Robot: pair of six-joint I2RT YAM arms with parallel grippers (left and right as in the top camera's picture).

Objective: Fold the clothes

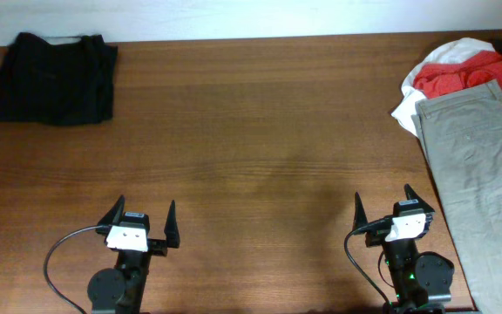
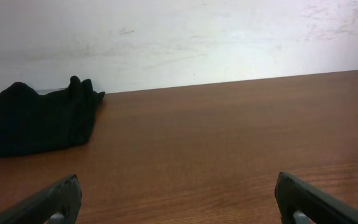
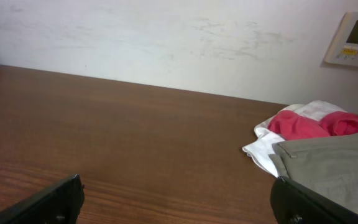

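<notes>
Black, matte fabric is seen bunched into a compact, roughly rectangular bundle: the clothes (image 1: 52, 78) are laid at the far left corner of the surface (image 1: 251, 131), just beside the far edge and the wall. Soft creases are visible across the top, and the outline is uneven, with a rounded hump and small peaks shown in the left wrist view. The long axis is set parallel to the far edge, running from the left edge towards the middle. Which end is the waistband cannot be told, as the dark cloth hides its detail.

At the far right corner a separate pile is found. Khaki-grey trousers (image 1: 478, 166) are stretched along the right edge, their long axis running from far to near, slightly slanted. A red piece (image 1: 460, 77) and a white piece (image 1: 447, 54) are tucked partly beneath their far end.

Both arms are parked at the near edge, well apart from either pile. The left tool (image 1: 146, 202) is held released, its fingers (image 2: 55, 202) spread wide with nothing between them. The right tool (image 1: 383, 194) is likewise spread and empty. A pale wall panel (image 3: 356, 40) is seen above the right pile.
</notes>
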